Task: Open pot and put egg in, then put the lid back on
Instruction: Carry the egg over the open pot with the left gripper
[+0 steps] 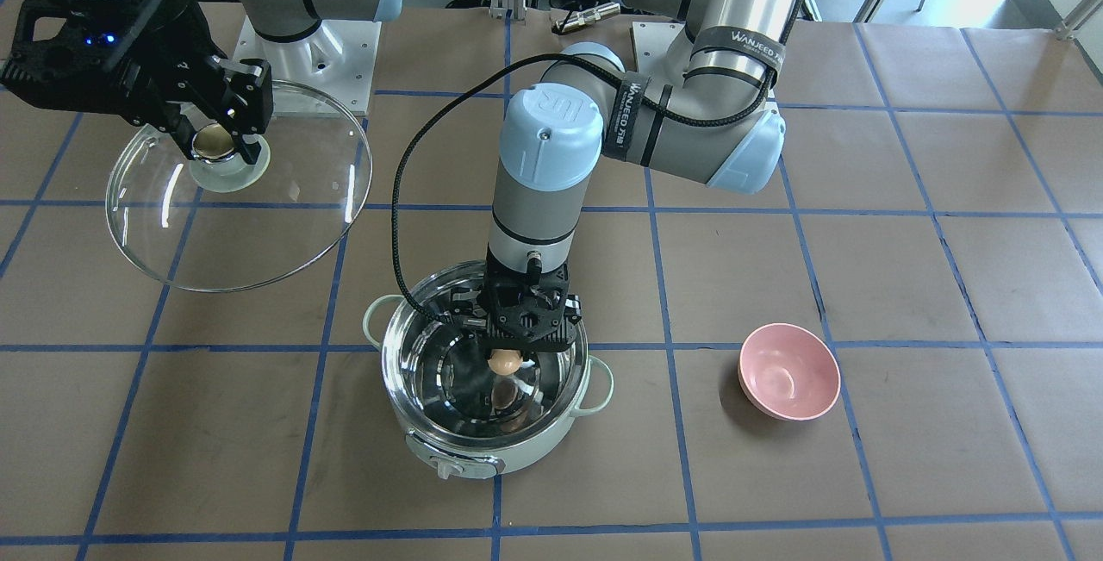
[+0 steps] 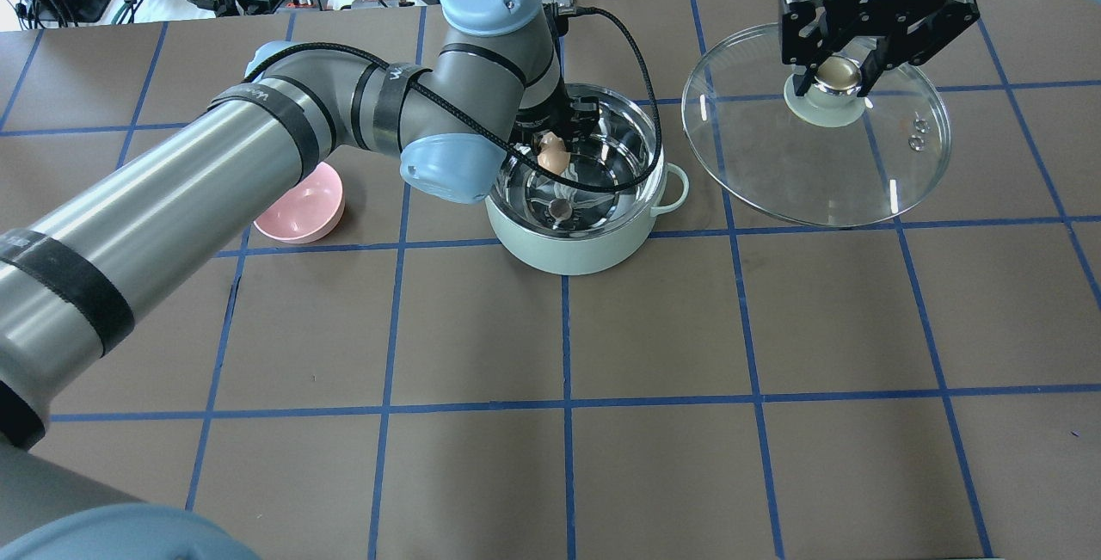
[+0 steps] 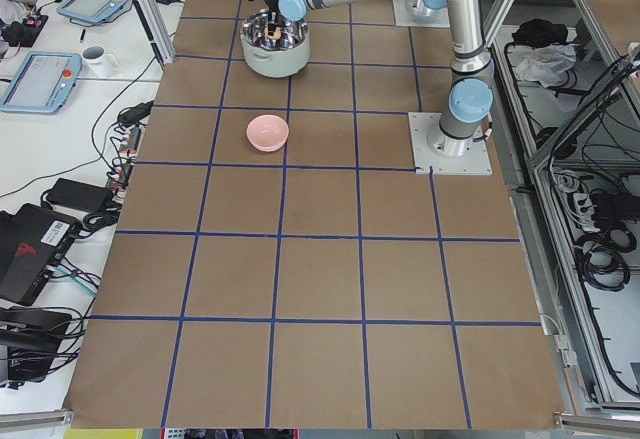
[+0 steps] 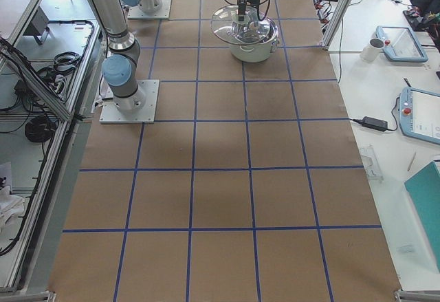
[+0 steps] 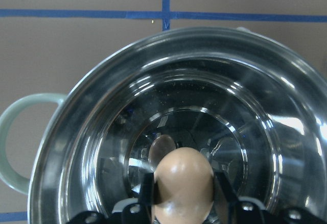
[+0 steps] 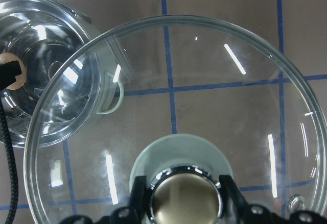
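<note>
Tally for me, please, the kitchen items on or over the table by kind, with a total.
pot: 1
lid: 1
egg: 1
pink bowl: 1
Total: 4

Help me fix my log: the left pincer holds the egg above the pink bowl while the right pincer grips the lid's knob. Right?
No: the left pincer holds the egg above the open pot, not the pink bowl, as the exterior front-facing view shows. The rest stands.
</note>
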